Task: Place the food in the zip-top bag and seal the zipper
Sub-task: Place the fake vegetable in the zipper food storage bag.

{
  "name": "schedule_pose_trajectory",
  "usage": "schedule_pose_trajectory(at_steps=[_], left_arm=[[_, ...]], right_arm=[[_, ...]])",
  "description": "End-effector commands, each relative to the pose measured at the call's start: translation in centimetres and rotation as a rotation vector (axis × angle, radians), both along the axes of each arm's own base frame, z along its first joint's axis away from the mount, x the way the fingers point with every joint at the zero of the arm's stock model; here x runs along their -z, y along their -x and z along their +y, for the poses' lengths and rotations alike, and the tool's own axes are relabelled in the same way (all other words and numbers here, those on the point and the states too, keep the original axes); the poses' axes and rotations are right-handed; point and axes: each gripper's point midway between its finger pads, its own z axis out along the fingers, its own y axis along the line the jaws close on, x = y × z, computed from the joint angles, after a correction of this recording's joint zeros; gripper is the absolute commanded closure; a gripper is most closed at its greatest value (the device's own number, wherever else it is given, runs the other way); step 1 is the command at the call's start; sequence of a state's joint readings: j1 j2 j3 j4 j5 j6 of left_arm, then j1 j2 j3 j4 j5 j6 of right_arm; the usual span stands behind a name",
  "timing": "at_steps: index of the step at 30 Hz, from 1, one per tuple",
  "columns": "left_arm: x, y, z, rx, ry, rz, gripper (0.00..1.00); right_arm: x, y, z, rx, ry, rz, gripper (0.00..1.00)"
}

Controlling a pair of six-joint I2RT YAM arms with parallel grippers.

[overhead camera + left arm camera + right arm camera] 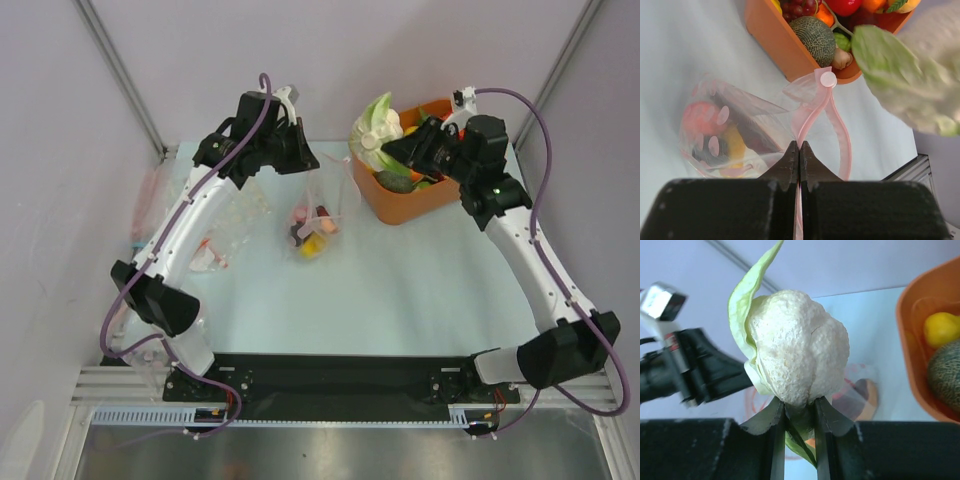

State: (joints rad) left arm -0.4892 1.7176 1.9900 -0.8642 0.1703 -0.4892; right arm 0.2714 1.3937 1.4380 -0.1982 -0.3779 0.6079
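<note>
- Right now the left tool (800,150) is pinched fully together on the zipper (832,120), the pale-pink strip along the mouth of the zip-top bag (740,130). It holds that edge up off the worktop (400,290), just beside the orange tub (400,208).
- The right tool (799,407) stands narrow, clamped on the stem and lower leaves of a white cauliflower (797,355). It hangs in the air over the tub's left end, near the bag.
- Some food (702,117), red and yellow pieces among it, lies inside the bag; more sits in the tub.
- Main risk: only one side of the mouth is held, and the strip loops round a fairly slim opening. The bulky cauliflower could catch on the rim and fail to go in.
- A push against that rim could drag the strip out of the left tool's pinch, and the bag would slump onto the worktop.
- The grip is low on the stem, so the heavy head may pivot or slip out on the way.
- Letting go before the head is past the zipper would probably drop it onto the worktop or back into the tub.
- The tall leaf may stick out of the mouth and later block the seal.
</note>
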Motion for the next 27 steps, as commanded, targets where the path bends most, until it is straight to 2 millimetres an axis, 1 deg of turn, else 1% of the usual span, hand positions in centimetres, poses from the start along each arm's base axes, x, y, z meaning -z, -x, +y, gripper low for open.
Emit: schedule_pose_trajectory(at_steps=[1, 4, 7, 10, 13, 17, 18, 20, 21, 23, 24, 25, 27], left_arm=[[-1.9, -0.6, -1.1, 0.019, 0.076, -0.043, 1.00], [-1.7, -0.6, -1.5, 0.023, 0.088, -0.029, 1.00], [-1.2, -0.7, -1.7, 0.014, 0.091, -0.011, 1.00], [-1.1, -0.9, -2.1, 0.018, 0.110, 0.002, 1.00], [-1.6, -0.6, -2.6, 0.026, 0.132, 0.002, 1.00], [-1.8, -0.3, -3.0, 0.031, 0.139, 0.002, 1.00], [-1.9, -0.2, -3.3, 0.032, 0.140, 0.002, 1.00], [-1.6, -0.1, -3.7, 0.037, 0.144, 0.014, 1.00], [-1.4, 0.1, -4.2, 0.045, 0.143, 0.018, 1.00], [-1.2, 0.2, -4.7, 0.052, 0.139, 0.019, 1.00], [-1.1, 0.6, -5.4, 0.063, 0.137, 0.018, 1.00], [-1.1, 0.6, -5.7, 0.066, 0.139, 0.015, 1.00], [-1.1, 1.1, -6.6, 0.083, 0.141, 0.015, 1.00]], right_arm=[[-2.4, 4.3, 1.2, -0.138, -0.027, -0.027, 1.00], [-2.5, 6.9, 2.1, -0.211, -0.055, 0.021, 1.00], [-2.7, 9.0, 2.9, -0.262, -0.055, 0.037, 1.00], [-1.8, 10.0, 3.3, -0.288, -0.045, 0.068, 1.00], [-0.5, 10.1, 3.8, -0.290, -0.033, 0.110, 1.00], [1.9, 9.2, 4.7, -0.241, -0.007, 0.186, 1.00], [2.7, 9.0, 5.3, -0.241, -0.012, 0.226, 1.00], [3.1, 8.8, 6.1, -0.256, -0.022, 0.254, 1.00], [4.0, 8.5, 6.8, -0.262, -0.010, 0.288, 1.00], [4.1, 8.4, 7.4, -0.271, 0.003, 0.318, 1.00], [4.9, 8.2, 7.6, -0.265, 0.019, 0.351, 1.00], [6.0, 8.0, 7.7, -0.258, 0.038, 0.415, 1.00], [7.4, 7.9, 7.8, -0.252, 0.060, 0.482, 1.00]])
